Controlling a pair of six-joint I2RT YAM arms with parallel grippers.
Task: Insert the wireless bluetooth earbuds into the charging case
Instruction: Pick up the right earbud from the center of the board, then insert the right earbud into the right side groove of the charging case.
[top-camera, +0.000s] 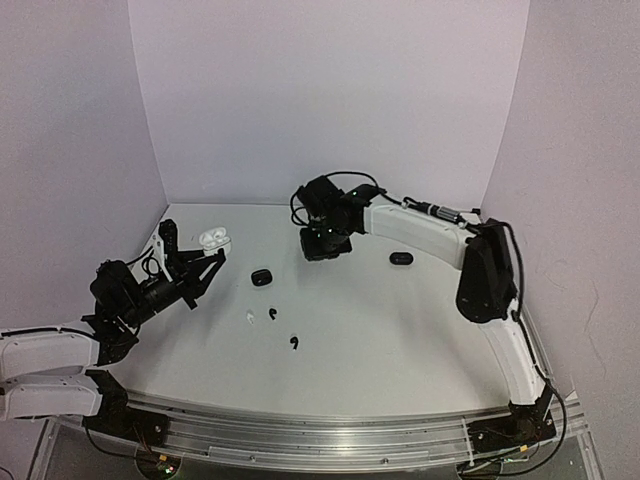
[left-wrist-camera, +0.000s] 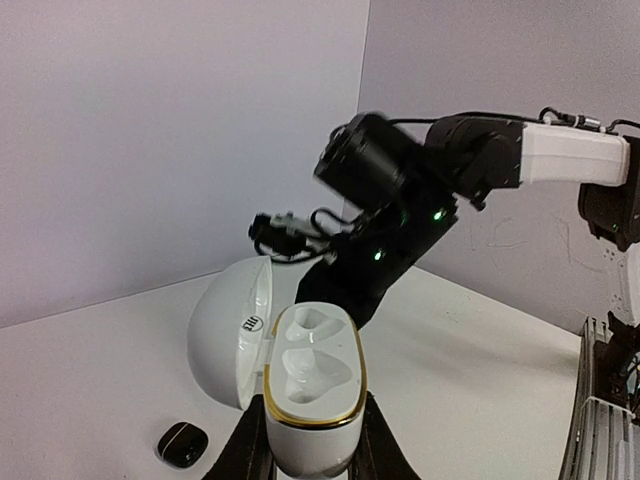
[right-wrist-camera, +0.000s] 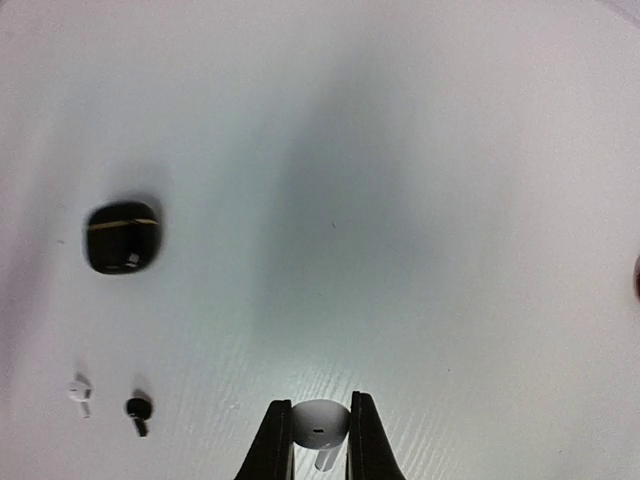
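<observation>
A: While the white earbud (right-wrist-camera: 322, 428) is pinched between the closed-in jaws of the right gripper (right-wrist-camera: 320, 408), where is the white charging case (left-wrist-camera: 312, 385) found?
B: Well off to the left of those jaws. It is clamped by its base in the left gripper (left-wrist-camera: 312, 445), with the lid (left-wrist-camera: 228, 325) swung open and both wells bared and empty.
A: How is the bud's long axis laid?
B: Its stem is seen running back along the fingers, toward the wrist. A turn is judged needed before a well is met.
A: Is anything in the way?
B: Nothing is seen in the gap between jaws and case.
A: What else lies around?
B: Beneath and to the left of the jaws, a shut black case (right-wrist-camera: 122, 237), a loose white bud (right-wrist-camera: 80, 393) and a black bud (right-wrist-camera: 137, 410) are seen, well apart from the held bud.
</observation>
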